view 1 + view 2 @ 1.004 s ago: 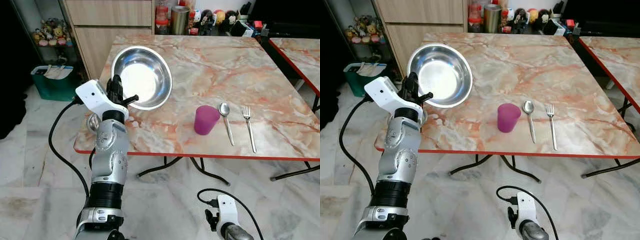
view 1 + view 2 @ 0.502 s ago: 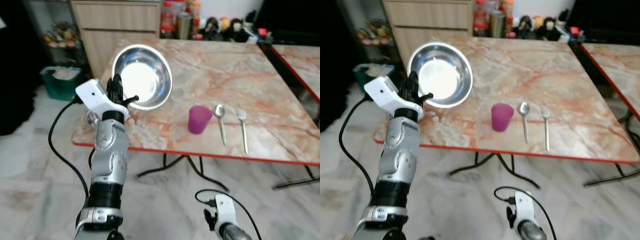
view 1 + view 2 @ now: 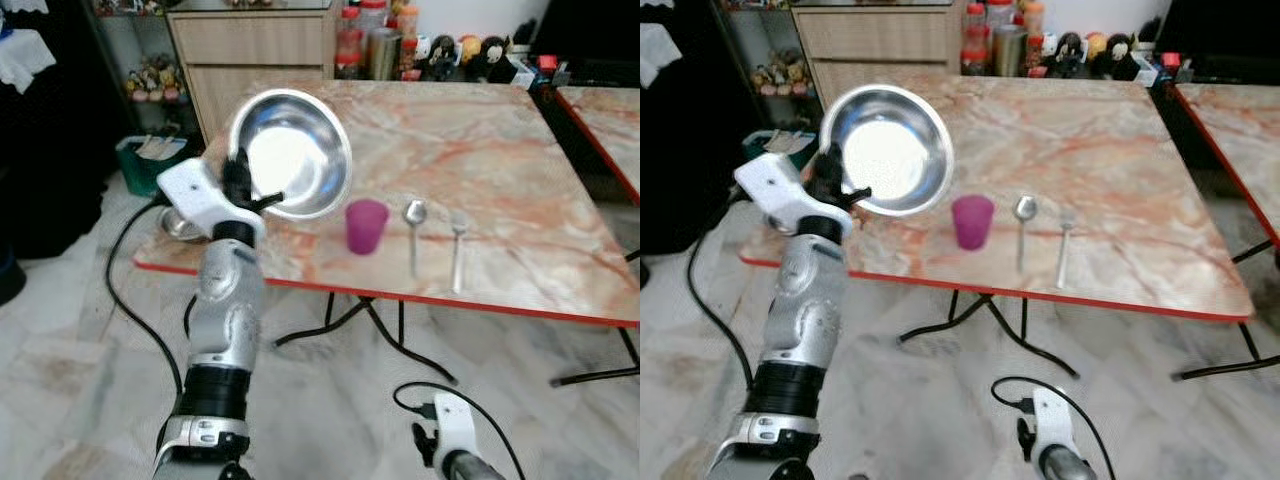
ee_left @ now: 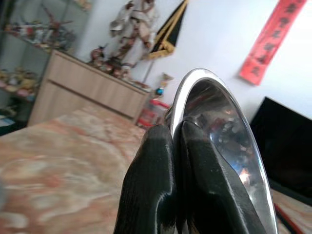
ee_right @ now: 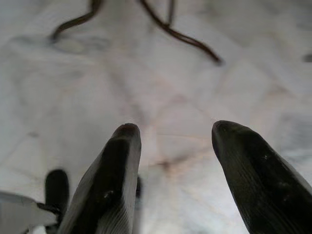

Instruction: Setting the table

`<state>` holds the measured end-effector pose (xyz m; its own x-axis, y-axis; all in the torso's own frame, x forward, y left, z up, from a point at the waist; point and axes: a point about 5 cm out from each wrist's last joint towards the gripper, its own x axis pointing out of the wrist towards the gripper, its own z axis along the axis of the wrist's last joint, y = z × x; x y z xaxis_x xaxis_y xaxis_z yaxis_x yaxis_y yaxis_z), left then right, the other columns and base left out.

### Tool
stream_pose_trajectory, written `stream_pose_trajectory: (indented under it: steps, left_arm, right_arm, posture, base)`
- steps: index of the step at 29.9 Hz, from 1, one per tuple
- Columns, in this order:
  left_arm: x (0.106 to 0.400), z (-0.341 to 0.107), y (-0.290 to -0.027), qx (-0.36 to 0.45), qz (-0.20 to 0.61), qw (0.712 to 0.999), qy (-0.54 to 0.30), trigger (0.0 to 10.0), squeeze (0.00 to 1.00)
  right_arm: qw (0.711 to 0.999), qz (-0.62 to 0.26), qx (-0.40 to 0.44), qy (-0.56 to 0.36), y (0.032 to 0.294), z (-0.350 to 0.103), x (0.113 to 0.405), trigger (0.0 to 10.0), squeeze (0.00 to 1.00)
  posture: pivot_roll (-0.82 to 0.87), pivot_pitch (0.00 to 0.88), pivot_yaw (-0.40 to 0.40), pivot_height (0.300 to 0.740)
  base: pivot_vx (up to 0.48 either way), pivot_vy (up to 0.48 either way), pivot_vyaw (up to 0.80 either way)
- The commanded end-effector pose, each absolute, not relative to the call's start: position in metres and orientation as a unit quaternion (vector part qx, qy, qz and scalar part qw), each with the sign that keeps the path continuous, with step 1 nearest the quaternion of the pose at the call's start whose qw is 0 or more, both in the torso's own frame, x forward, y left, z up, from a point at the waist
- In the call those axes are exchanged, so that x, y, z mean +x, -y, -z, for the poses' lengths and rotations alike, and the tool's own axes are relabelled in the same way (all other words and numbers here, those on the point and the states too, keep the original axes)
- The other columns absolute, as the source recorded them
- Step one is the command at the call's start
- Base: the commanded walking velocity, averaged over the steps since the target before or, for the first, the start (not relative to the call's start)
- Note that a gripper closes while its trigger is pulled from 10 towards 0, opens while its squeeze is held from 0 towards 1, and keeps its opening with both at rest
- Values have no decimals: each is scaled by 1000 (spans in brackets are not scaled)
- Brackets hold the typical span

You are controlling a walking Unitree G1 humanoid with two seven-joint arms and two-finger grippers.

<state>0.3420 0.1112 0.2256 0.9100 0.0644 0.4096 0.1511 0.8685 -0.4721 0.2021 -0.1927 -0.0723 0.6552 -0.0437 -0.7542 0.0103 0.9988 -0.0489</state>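
Steel rim pinched between two black fingers: the left claw [image 3: 243,186] is clamped on the edge of a steel bowl [image 3: 290,152], holding it raised and tipped so its hollow faces the camera, above the tabletop's [image 3: 520,170] front-left corner. The rim grip, clear in the left wrist view, where the fingers [image 4: 163,195] close on the thin lip, looks chosen because the wall is too wide to span; carrying it upright keeps it clear of the tabletop edge until it can be lowered.

Nearer the front edge, a purple cup [image 3: 366,226], a spoon [image 3: 414,228] and a fork [image 3: 458,248] stand in a row, already laid; the bowl likely belongs to their left. A second, smaller metal dish [image 3: 180,222] peeks out at the left corner behind the arm.

The right claw [image 5: 173,161] hangs idle over the marble floor [image 5: 73,73], fingers apart.
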Motion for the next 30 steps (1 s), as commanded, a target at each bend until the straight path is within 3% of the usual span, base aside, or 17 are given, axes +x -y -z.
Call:
stream_pose_trajectory:
  steps: [1, 13, 17, 30]
  left_arm:
    - [341, -231, -114, -253, 15, 941, 223, 10000, 0]
    - [341, -234, -113, -254, 17, 940, 229, 10000, 0]
    - [340, -233, -113, -253, 17, 940, 227, 10000, 0]
    - [339, -233, -111, -254, 23, 940, 226, 10000, 0]
  right_arm:
    - [910, 11, -8, -415, 184, 73, 203, 10000, 0]
    - [911, 6, -27, -411, 186, 72, 205, 10000, 0]
    - [911, 8, -35, -412, 186, 72, 205, 10000, 0]
    - [910, 15, -25, -413, 187, 72, 205, 10000, 0]
  posture:
    - [49, 81, -15, 740]
    - [50, 82, -20, 740]
    - [51, 83, -21, 740]
    - [46, 83, -20, 740]
  base:
    - [0, -281, 0]
    - [0, -285, 0]
    - [241, -287, 547]
    - [244, -288, 0]
